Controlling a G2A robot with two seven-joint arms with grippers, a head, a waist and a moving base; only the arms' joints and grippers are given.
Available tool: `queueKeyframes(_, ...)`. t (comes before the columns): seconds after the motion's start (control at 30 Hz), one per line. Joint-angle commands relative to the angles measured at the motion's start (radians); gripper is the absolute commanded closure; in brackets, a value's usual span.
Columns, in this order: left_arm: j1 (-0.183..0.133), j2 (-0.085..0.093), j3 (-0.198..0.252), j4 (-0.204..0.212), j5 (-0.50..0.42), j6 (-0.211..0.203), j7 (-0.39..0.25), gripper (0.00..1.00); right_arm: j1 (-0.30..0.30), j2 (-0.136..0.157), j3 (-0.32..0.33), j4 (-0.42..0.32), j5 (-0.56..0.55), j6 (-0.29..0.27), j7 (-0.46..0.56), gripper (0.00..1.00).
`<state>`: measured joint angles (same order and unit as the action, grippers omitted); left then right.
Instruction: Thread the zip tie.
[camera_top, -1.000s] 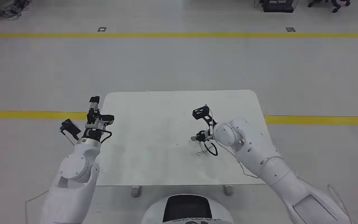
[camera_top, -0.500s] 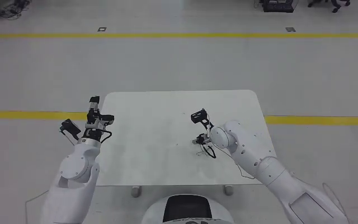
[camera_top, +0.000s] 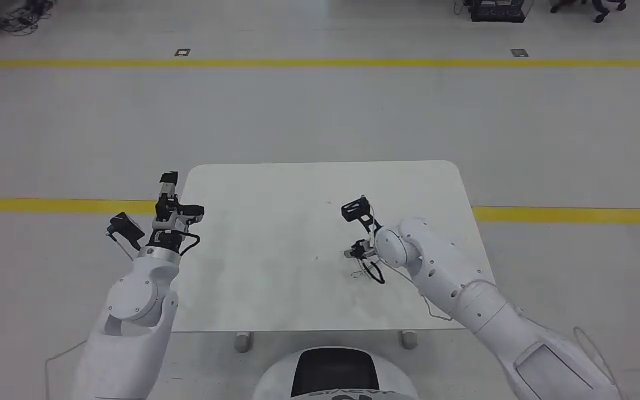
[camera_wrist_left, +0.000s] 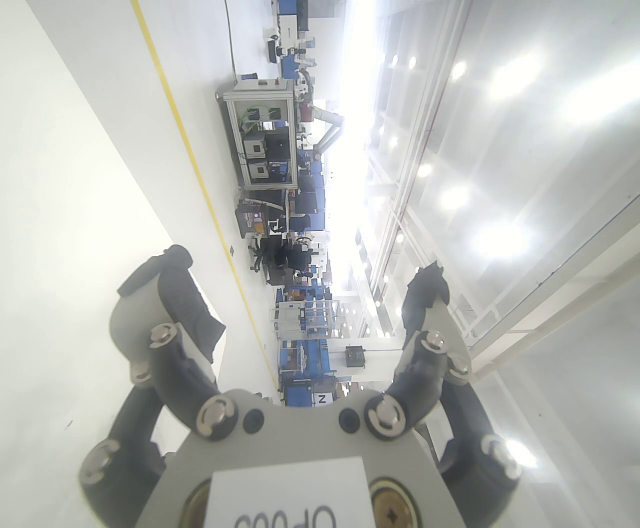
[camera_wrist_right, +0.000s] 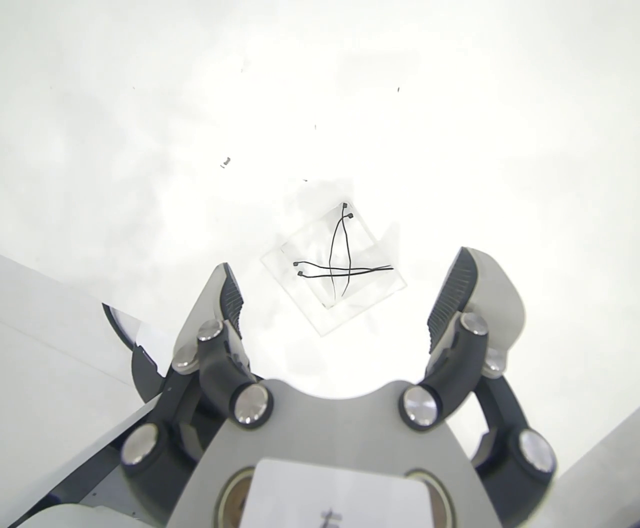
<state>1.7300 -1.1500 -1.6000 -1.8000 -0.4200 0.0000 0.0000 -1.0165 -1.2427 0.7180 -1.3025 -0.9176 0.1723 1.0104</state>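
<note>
White tabletop (camera_top: 300, 200) on a pale workshop floor crossed by yellow lines (camera_top: 320, 63): the right gripper (camera_wrist_right: 345, 272) hangs above the table's right-hand half, jaws wide apart and holding nothing, looking down at a slant on four black zip ties (camera_wrist_right: 332, 268). The ties lie crossed over one another, two one way and two the other, in a clear square box on the table. The left gripper (camera_wrist_left: 300, 265) sits at the table's left edge, jaws also apart and empty, aimed out into the room. No tie is picked up yet, so the work appears to be at the approach for the first grasp. The next move likely calls for a straight descent and a fine pinch on one thin strap, clear of the crossing, without dragging its neighbours or the box. The ties lie well in from every table edge, with bare surface all round them and open room between the two arms.
</note>
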Motion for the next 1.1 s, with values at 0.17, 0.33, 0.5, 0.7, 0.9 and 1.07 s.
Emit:
queueKeyframes(0.17, 0.0, 0.0, 0.0, 0.0, 0.0, 0.0, 0.0, 0.0, 0.016, -0.013, -0.013, 0.024, -0.007, 0.01, -0.018, 0.0)
queueKeyframes(0.33, 0.0, 0.0, 0.0, 0.0, 0.0, 0.0, 0.0, 0.0, 0.016, -0.013, -0.013, 0.024, -0.007, 0.01, -0.018, 0.0)
queueKeyframes(0.5, 0.0, 0.0, 0.0, 0.0, 0.0, 0.0, 0.0, 0.0, 0.013, -0.015, -0.017, 0.017, -0.027, 0.024, -0.03, 0.0)
queueKeyframes(0.7, 0.0, 0.0, 0.0, 0.0, 0.0, 0.0, 0.0, 0.0, 0.018, -0.022, -0.025, 0.019, -0.043, 0.042, -0.008, 0.0)
queueKeyframes(0.9, 0.0, 0.0, 0.0, 0.0, 0.0, 0.0, 0.0, 0.0, 0.018, -0.022, -0.025, 0.019, -0.043, 0.042, -0.008, 0.0)
queueKeyframes(1.07, 0.0, 0.0, 0.0, 0.0, 0.0, 0.0, 0.0, 0.0, 0.007, -0.025, -0.026, 0.027, -0.053, 0.049, -0.033, 0.0)
